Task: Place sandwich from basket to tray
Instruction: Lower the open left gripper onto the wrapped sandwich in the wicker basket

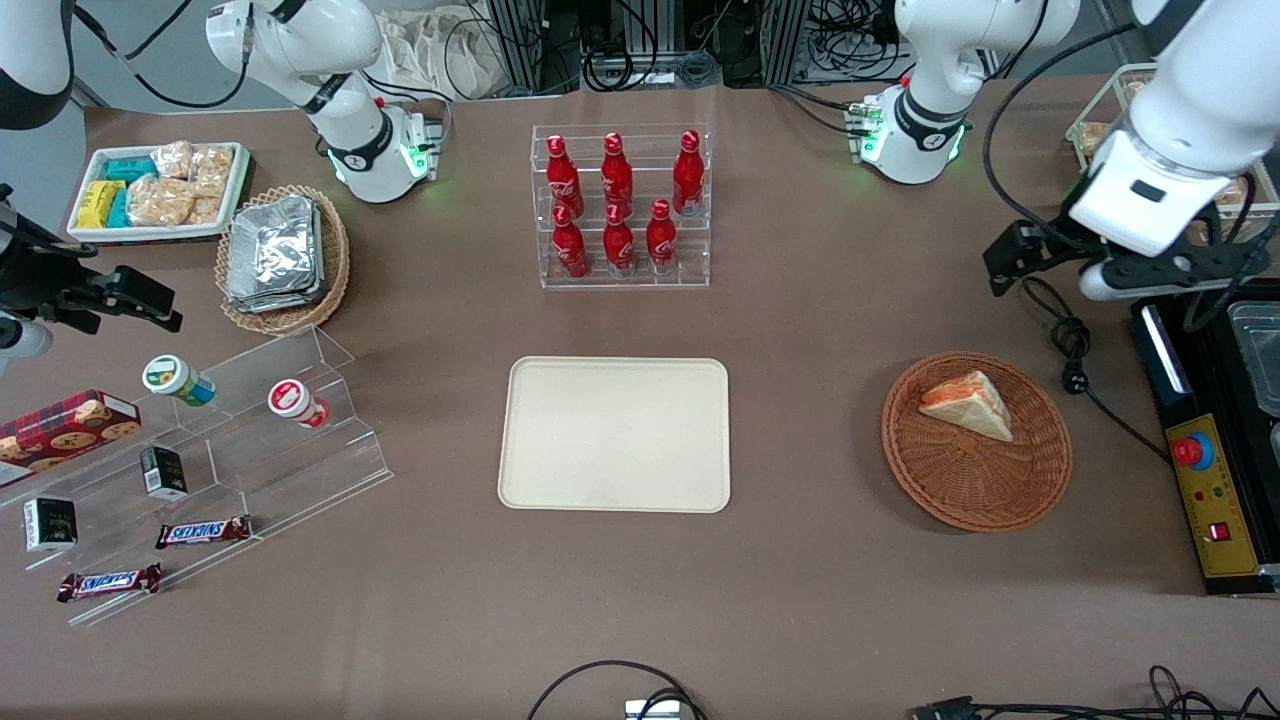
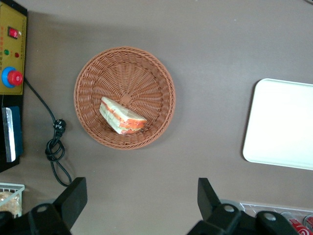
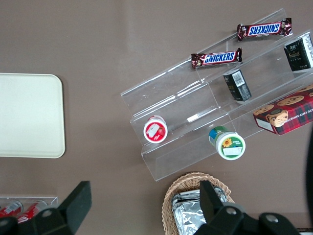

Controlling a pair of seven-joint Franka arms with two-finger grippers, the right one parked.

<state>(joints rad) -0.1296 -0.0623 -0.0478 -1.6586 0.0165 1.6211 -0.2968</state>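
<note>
The sandwich (image 1: pixel 968 404) is a small white-bread wedge with orange-red layers. It lies in the round reddish-brown wicker basket (image 1: pixel 976 492) toward the working arm's end of the table. The cream tray (image 1: pixel 615 435) lies flat and bare at mid-table. My left gripper (image 1: pixel 1015 260) hangs in the air, farther from the front camera than the basket, open and empty. In the left wrist view the sandwich (image 2: pixel 122 116) lies in the basket (image 2: pixel 146 73), the tray (image 2: pixel 283 122) shows beside it, and the gripper (image 2: pixel 141 198) has its fingers wide apart over bare table.
A black and yellow control box (image 1: pixel 1205 500) with a red button and a looped black cable (image 1: pixel 1072 350) lie beside the basket. A rack of red bottles (image 1: pixel 620 205) stands farther back than the tray. A clear stepped stand (image 1: pixel 230 450), a tan basket of foil packets (image 1: pixel 280 255) and a white snack tray (image 1: pixel 155 190) lie toward the parked arm's end.
</note>
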